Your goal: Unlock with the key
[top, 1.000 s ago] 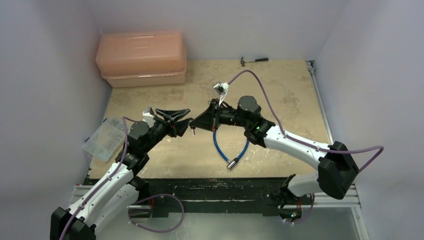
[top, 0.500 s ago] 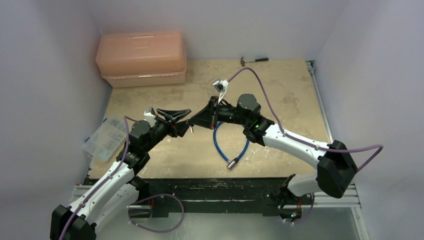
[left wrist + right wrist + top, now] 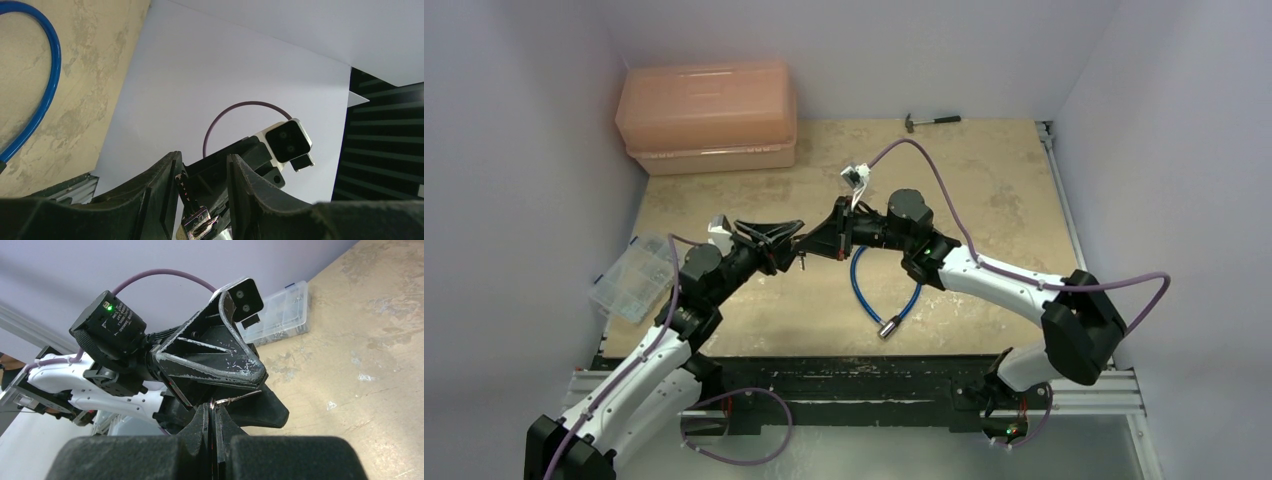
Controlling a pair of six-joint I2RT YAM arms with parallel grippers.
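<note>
My two grippers meet above the middle of the table. The right gripper is shut on the ring of the key bunch. One thin silvery key sticks out sideways from its tips, and the key shows as a small speck below the tips in the top view. The left gripper has its jaws apart around the bunch. A key lies along the inner face of one of its fingers, with a gap to the other finger. A blue cable loops on the table under the right wrist.
The cable's silver cylindrical end rests near the front edge. A pink plastic case stands at the back left. A clear compartment box hangs over the left edge. A small hammer lies at the back wall.
The right gripper has moved slightly left with the key bunch. The left jaws have narrowed a little.
</note>
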